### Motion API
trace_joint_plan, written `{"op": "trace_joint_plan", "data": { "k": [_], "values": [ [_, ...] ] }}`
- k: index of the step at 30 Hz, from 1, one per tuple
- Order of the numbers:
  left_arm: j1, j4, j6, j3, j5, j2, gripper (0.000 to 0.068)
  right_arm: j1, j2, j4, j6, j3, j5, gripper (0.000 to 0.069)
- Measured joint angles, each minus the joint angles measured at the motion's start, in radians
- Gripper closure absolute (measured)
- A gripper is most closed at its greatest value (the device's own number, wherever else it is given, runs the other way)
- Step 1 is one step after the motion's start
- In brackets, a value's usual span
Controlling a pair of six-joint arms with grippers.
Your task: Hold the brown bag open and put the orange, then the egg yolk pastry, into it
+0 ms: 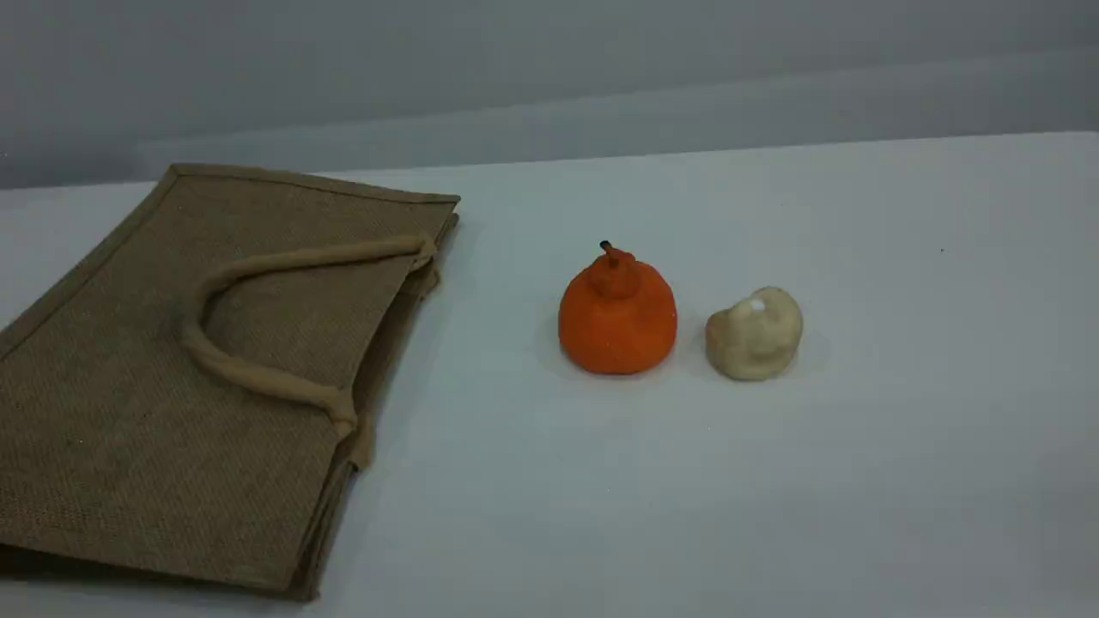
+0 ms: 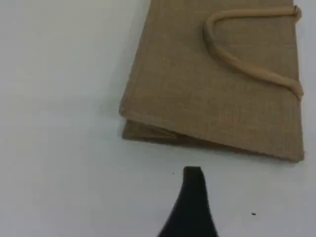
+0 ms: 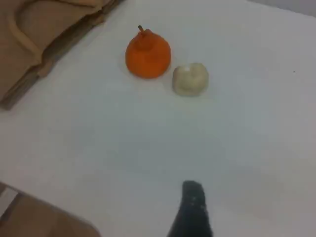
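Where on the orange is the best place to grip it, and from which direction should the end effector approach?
Grip the orange around its round lower body, coming from above with one finger in front and one behind. It stands upright with its knobby neck and stem on top, too narrow for a sure hold. The egg yolk pastry sits close on one side, so closing front to back probably avoids bumping it.

The scene view looks down slantwise across the table [image 1: 859,481]. The left wrist view hangs above the brown bag [image 2: 212,94], facing down. The right wrist view looks from farther off at the orange [image 3: 148,53] and egg yolk pastry [image 3: 190,79], sharing the bag's edge.
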Motion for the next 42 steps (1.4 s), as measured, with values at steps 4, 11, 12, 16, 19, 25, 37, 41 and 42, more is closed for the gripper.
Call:
{"op": "trace_joint_plan", "data": {
  "k": [4,11,12,16,19,25,37,41,42],
  "values": [
    [0.0,0.0,0.0,0.0,0.0,0.0,0.0126,0.0,0.0,0.0,0.0,0.0,0.0,0.0185],
    [0.0,0.0,0.0,0.0,0.0,0.0,0.0126,0.0,0.0,0.0,0.0,0.0,-0.003,0.0185],
    [0.0,0.0,0.0,0.0,0.0,0.0,0.0126,0.0,0.0,0.0,0.0,0.0,-0.003,0.0185],
    [0.0,0.003,0.003,0.0,0.0,0.0,0.0126,0.0,0.0,0.0,0.0,0.0,-0.004,0.0185],
    [0.0,0.003,0.003,0.0,0.0,0.0,0.0126,0.0,0.0,0.0,0.0,0.0,-0.01,0.0185],
    [0.0,0.003,-0.002,0.0,-0.024,0.003,0.0126,0.0,0.0,0.0,0.011,0.0,-0.01,0.0185],
    [0.0,0.067,-0.078,-0.065,-0.176,0.239,0.0126,0.0,0.145,-0.002,0.063,-0.097,-0.092,0.0185],
    [0.0,0.076,-0.078,-0.124,-0.247,0.385,0.0126,0.0,0.254,-0.004,0.062,-0.17,-0.188,0.0185],
    [0.0,0.071,-0.079,-0.136,-0.258,0.419,0.0126,0.0,0.285,-0.003,0.062,-0.189,-0.208,0.0185]
  ]
}}
